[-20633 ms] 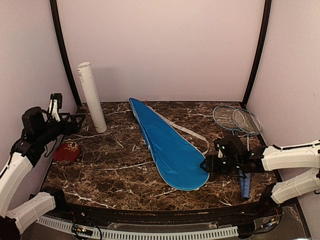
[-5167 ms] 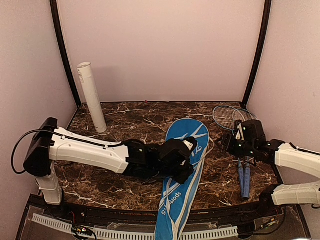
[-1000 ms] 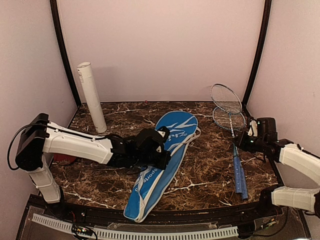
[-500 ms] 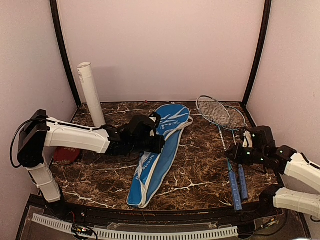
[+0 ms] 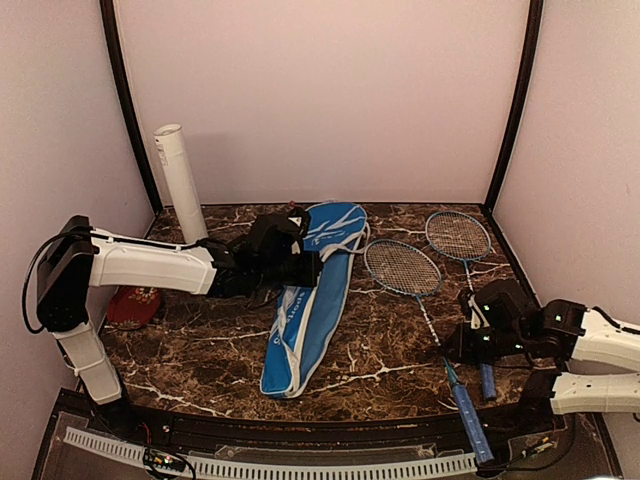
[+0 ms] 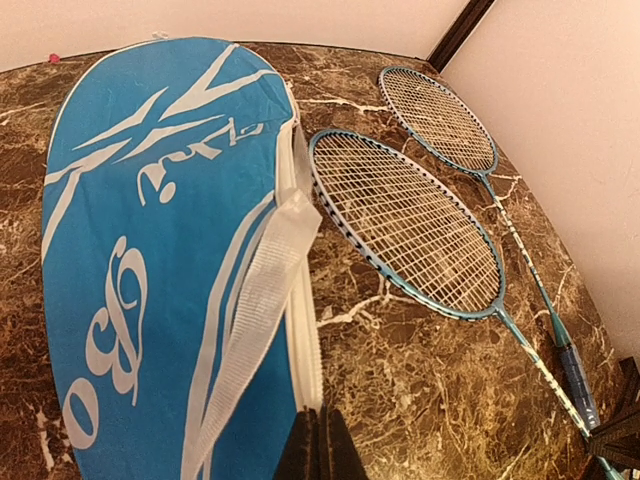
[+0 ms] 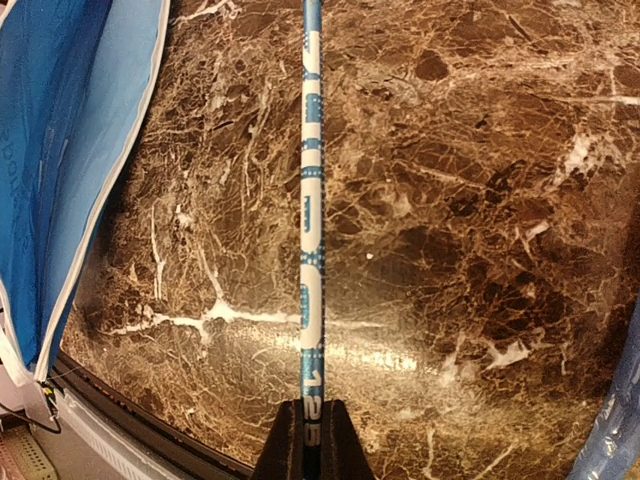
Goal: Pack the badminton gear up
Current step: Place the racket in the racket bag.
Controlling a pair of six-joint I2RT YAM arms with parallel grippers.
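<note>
What I can read: very little

On the blue cover (image 6: 130, 250), my left wrist view shows big white script running lengthwise under swooping white strokes. I make out rounded letters like "o" and "d" but no whole word. From above, the same print looks like "Sports", though it is too small to be sure. On the racket (image 7: 310, 250), my right wrist view shows pale print all along the shaft, unreadable apart from what looks like "12" at the near end.
</note>
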